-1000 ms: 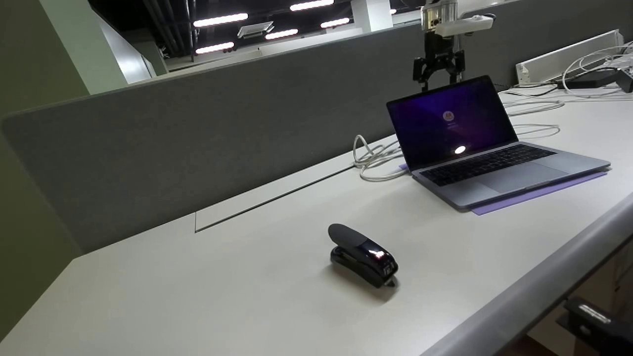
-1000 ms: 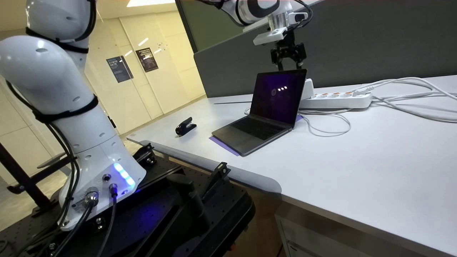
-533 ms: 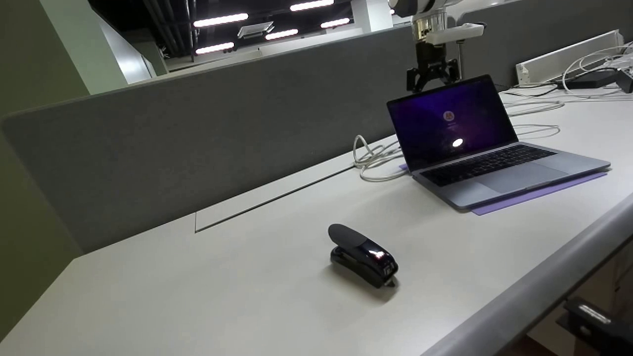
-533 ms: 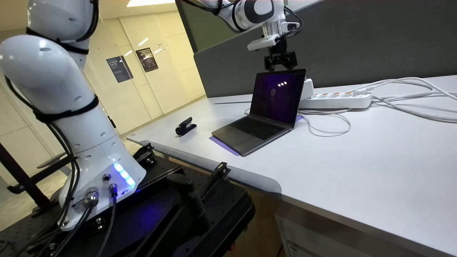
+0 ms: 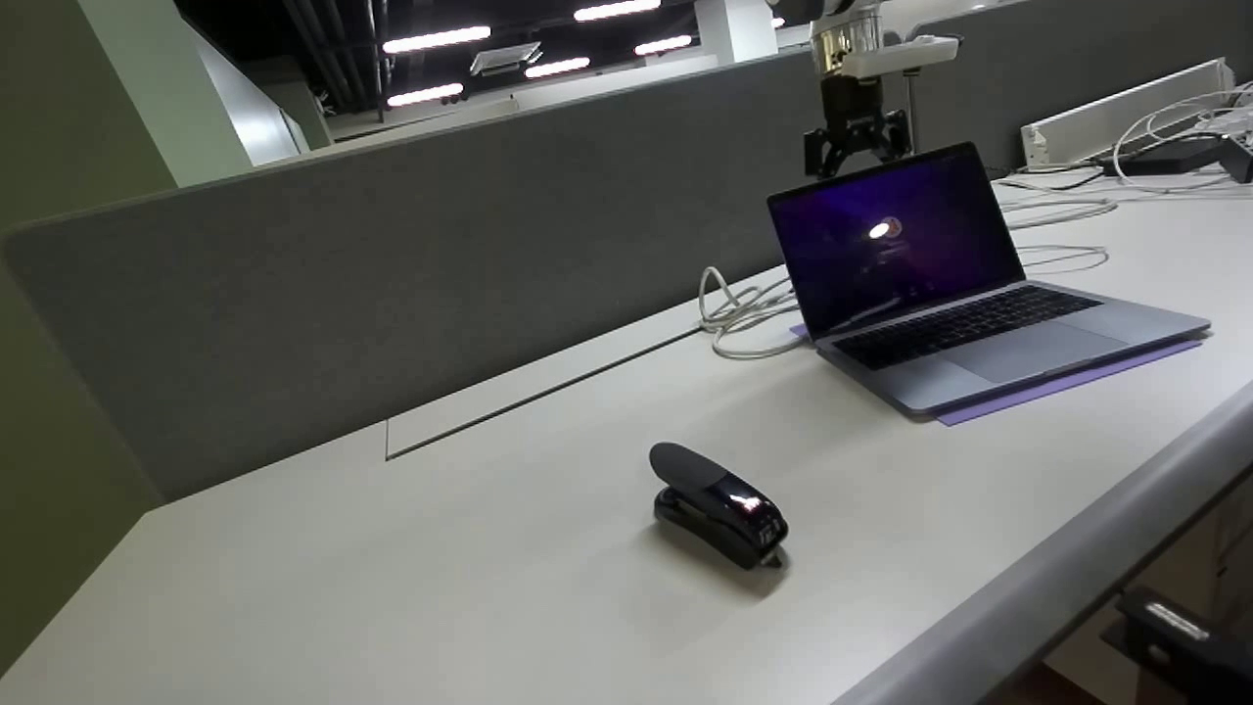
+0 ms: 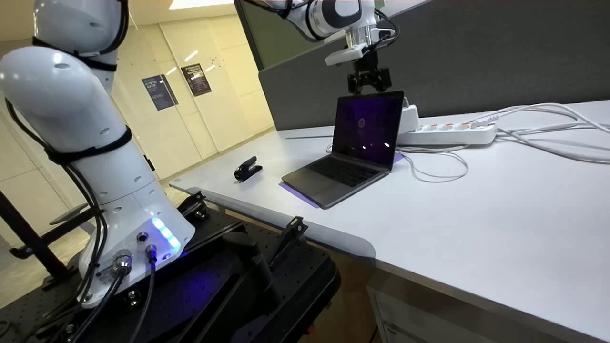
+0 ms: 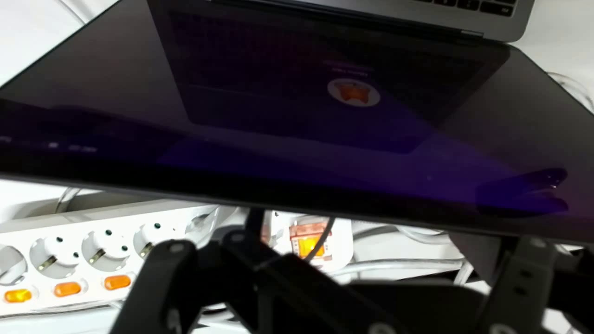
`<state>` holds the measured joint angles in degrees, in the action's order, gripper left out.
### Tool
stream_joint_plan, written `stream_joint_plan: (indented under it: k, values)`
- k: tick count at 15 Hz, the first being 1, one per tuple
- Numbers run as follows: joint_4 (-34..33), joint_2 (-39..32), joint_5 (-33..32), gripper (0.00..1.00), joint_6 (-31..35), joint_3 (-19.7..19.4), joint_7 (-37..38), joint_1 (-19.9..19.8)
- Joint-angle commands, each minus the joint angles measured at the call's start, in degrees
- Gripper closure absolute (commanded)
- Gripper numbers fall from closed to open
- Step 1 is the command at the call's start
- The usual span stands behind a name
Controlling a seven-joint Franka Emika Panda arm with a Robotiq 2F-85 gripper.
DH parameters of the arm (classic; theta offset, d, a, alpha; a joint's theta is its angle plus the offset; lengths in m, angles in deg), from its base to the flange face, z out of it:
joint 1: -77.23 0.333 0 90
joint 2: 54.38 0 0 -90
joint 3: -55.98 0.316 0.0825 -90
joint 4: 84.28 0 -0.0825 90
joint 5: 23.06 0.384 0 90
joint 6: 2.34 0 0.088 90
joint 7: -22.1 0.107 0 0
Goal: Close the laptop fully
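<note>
The silver-grey laptop (image 5: 1038,348) stands open on the desk, its dark purple screen facing the front in both exterior views (image 6: 364,126). Its keyboard lies flat and the lid stands steeply up. My gripper (image 5: 858,164) is behind the lid's top edge, pointing down; it shows there too in an exterior view (image 6: 370,86). In the wrist view the lid (image 7: 278,120) fills the upper part, and my gripper (image 7: 380,239) has its fingers wide apart with nothing between them. The fingertips are hidden behind the lid, so contact cannot be seen directly.
A black stapler (image 5: 719,504) lies in front of the laptop's side. A white power strip (image 6: 448,134) with cables (image 6: 548,112) sits behind it. A purple sheet (image 5: 1067,382) lies under the laptop. A grey partition (image 5: 440,294) runs along the desk's back.
My gripper has moved forward towards the laptop's front. The lid has tilted slightly forward, and the screen reflections have shifted. The base has shifted very slightly forward.
</note>
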<state>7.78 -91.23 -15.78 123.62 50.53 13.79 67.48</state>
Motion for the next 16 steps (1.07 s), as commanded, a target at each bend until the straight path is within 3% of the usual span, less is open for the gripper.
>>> stream_joint_plan:
  k: [1,11,16]
  values:
    - [6.9,5.0,-1.3,0.0,-0.9,0.7,1.5,0.7]
    - [23.9,14.4,-1.8,0.0,6.9,1.3,3.6,4.0]
    - [36.2,21.6,-2.2,0.0,11.0,1.4,7.4,6.0]
